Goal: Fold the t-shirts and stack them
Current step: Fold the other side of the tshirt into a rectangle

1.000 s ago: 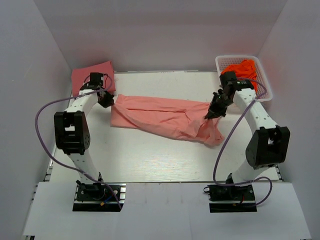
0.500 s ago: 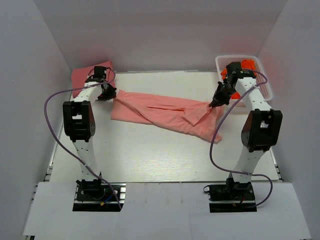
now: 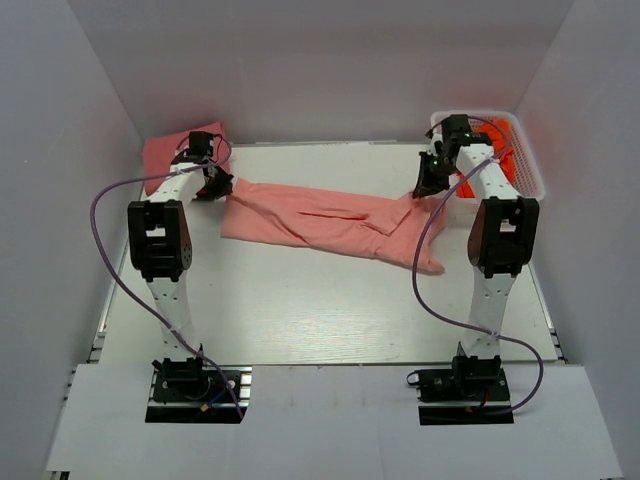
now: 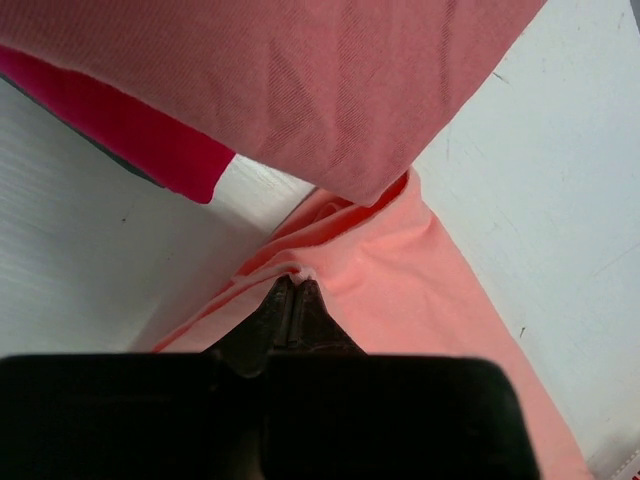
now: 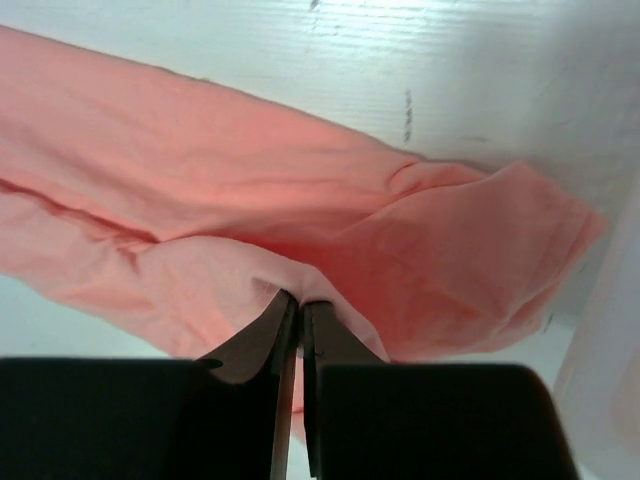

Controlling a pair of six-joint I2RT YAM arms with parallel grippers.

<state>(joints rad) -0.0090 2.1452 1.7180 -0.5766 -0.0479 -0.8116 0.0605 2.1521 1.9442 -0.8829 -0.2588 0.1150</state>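
Observation:
A salmon pink t-shirt (image 3: 320, 225) lies stretched across the back of the table. My left gripper (image 3: 222, 186) is shut on its left end; the left wrist view shows the closed gripper (image 4: 294, 285) pinching the salmon cloth (image 4: 420, 290). My right gripper (image 3: 424, 188) is shut on its right end next to the basket; the right wrist view shows the closed gripper (image 5: 297, 298) pinching a fold of the shirt (image 5: 200, 200). A folded rose pink t-shirt (image 3: 170, 150) lies at the back left, and fills the top of the left wrist view (image 4: 300, 90).
A white basket (image 3: 528, 180) with orange-red cloth (image 3: 495, 135) stands at the back right, close to my right arm. White walls enclose the table on three sides. Purple cables loop off both arms.
Both grippers have moved toward the back of the table, the right one up beside the basket. The salmon shirt has been pulled toward the back with them.

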